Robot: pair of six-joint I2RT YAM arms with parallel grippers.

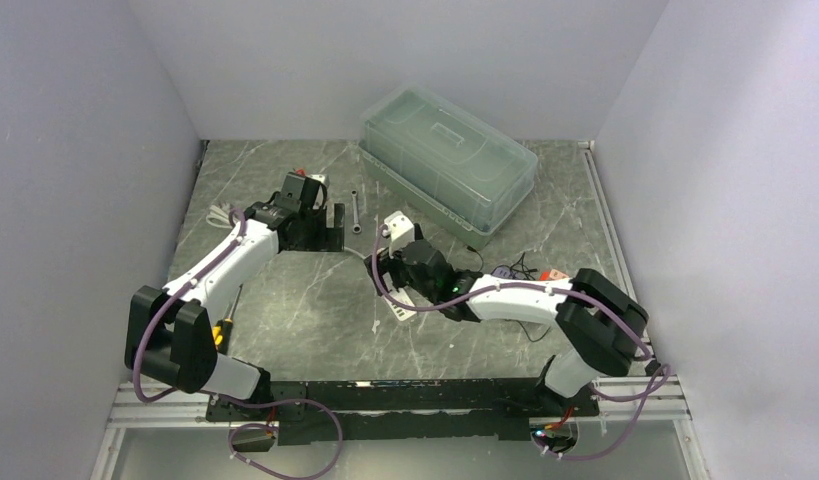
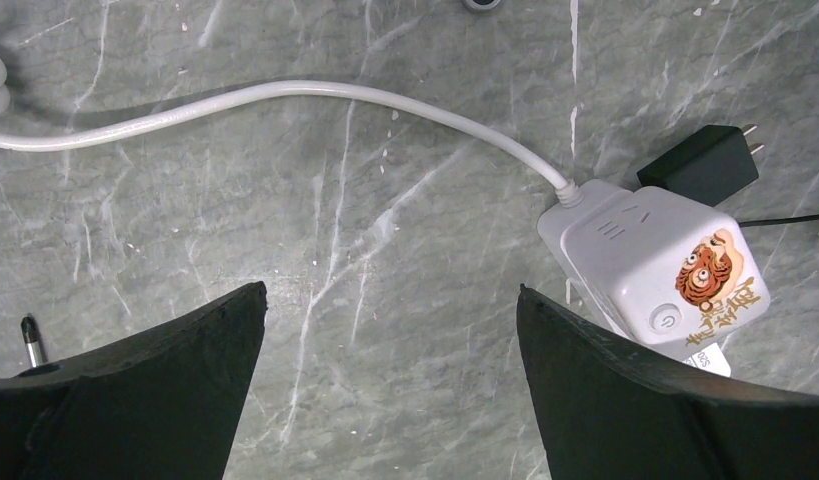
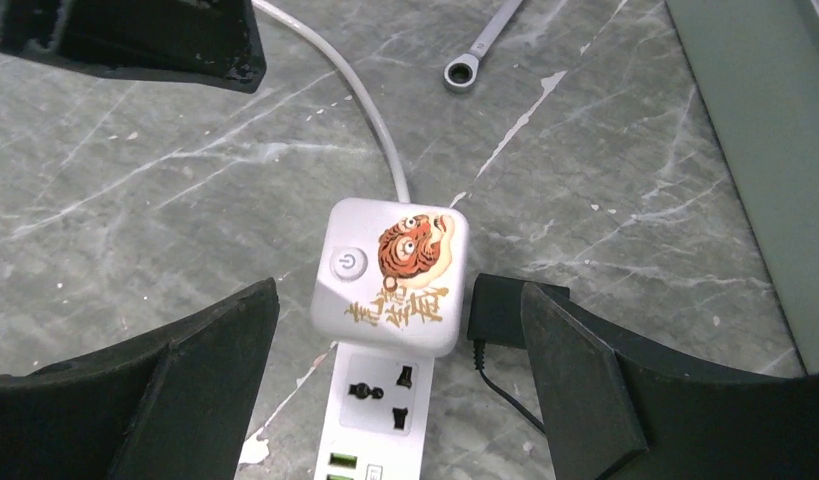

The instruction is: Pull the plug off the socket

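Your left end effector [image 2: 390,330] and right end effector [image 3: 400,300] gape open. Only the left wrist view shows bare prongs on the plug [image 2: 700,165], beside the socket [image 2: 655,262].

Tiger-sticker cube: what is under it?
The tiger-sticker cube rests over one end of a white power strip; an outlet and USB ports show. The strip's part beneath it, and any pins, are covered.

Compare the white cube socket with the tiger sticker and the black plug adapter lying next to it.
The white cube socket is bulkier than the black plug adapter. The socket carries a tiger picture and a power button; the adapter is plain. A thick white cable leaves the socket, a thin black cable the adapter. They lie side by side.
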